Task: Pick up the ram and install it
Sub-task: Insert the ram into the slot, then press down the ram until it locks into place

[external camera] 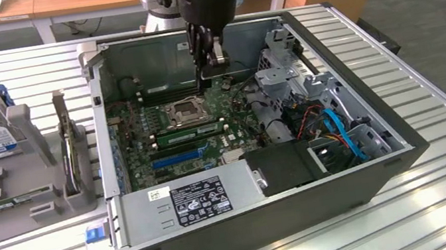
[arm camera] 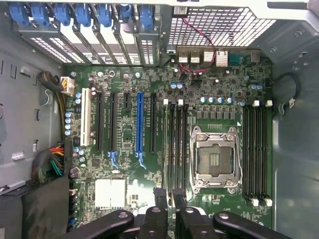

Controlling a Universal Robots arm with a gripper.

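PSU (external camera: 190, 200) fills lower centre of ext. view. Just above it, mid-frame, the ram (external camera: 192, 130) looks to stand in a slot beside the open CPU socket (external camera: 185, 111); can't tell if it's latched. Gripper (external camera: 206, 67) hangs over the board at upper centre. In wrist view it hovers over one end of the slot bank (arm camera: 174, 149) next to the socket, jaws part-open w/ nothing seen btwn them. Step reads as seating. Do it well: push straight down along the slot line, no tilt, both ends even, clips snapped in. Keep off the bare socket pins.
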